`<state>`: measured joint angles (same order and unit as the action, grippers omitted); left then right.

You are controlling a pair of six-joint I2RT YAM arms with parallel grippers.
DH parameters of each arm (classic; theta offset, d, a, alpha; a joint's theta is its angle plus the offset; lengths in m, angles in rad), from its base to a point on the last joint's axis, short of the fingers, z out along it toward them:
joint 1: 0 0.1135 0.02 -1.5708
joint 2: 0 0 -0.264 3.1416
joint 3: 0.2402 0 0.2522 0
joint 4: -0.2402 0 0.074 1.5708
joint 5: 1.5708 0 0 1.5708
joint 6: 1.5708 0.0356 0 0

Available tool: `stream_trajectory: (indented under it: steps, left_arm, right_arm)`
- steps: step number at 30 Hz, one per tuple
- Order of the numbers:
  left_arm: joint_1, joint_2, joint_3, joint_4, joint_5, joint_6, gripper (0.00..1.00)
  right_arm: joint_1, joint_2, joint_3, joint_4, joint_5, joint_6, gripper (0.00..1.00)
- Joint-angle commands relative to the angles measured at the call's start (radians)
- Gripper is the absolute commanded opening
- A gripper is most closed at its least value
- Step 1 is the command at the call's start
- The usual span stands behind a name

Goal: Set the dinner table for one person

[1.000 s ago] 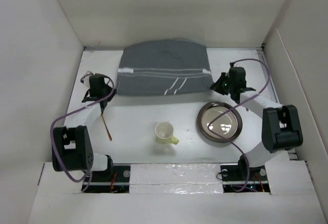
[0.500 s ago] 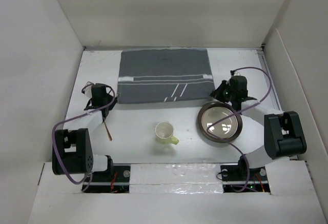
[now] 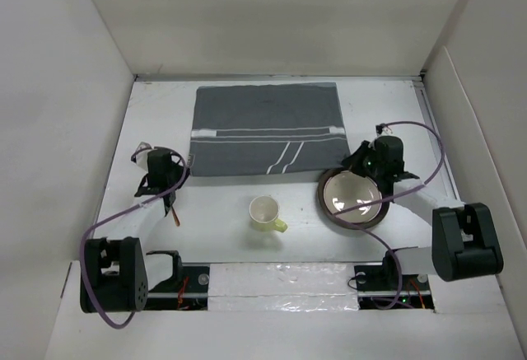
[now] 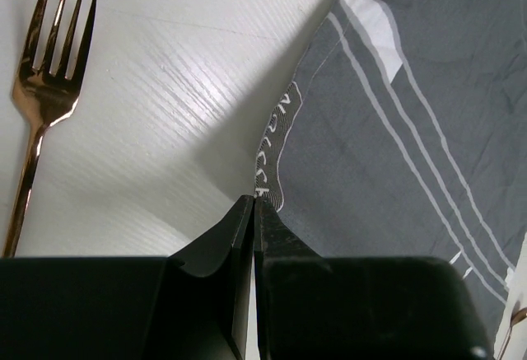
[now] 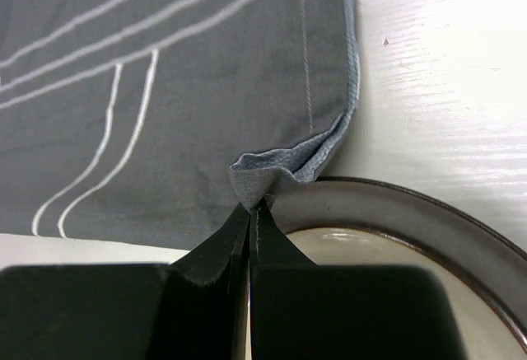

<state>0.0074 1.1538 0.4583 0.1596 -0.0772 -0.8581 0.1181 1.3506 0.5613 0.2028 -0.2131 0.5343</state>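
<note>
1. While both arms reach out over the dinner table [image 3: 156, 113], the dark grey placemat [image 3: 268, 125] lies spread flat across the far middle of that white top, with its white stripes toward the near side.
2. Left gripper [image 4: 254, 203]: jaws pressed together, and the mat's hemmed near-left edge runs right into the tips. It's pinched there, a little above the tabletop.
3. Right gripper [image 5: 249, 208]: clamped tight too, nipping the mat's near-right corner, with the cloth bunched into a small fold at the tips.
4. That pinched corner sits right at the far rim of the dark-rimmed plate [image 3: 356, 198], which rests on the right side of the table, just near of the mat.
5. A pale yellow-green cup [image 3: 265, 212] stands upright in the middle on bare table, apart from the mat, with its handle toward the near right.
6. A copper-coloured fork [image 4: 45, 72] lies on the white surface left of the cup, beside the left gripper and clear of the mat.
</note>
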Motion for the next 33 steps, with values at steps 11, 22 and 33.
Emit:
stream_trajectory:
  steps: [11,22,33]
  left_arm:
    - [-0.009,-0.213,-0.093,-0.026,-0.032,-0.001,0.00]
    - [-0.009,-0.269,-0.102,-0.064,-0.016,-0.004,0.15]
    - [-0.009,-0.477,0.085,-0.127,0.197,0.060,0.38]
  right_arm:
    - [-0.008,-0.056,0.020,-0.031,0.080,-0.002,0.00]
    - [0.032,-0.126,-0.009,-0.072,0.110,0.033,0.27]
    - [0.022,-0.744,-0.169,-0.503,0.486,0.237,0.57]
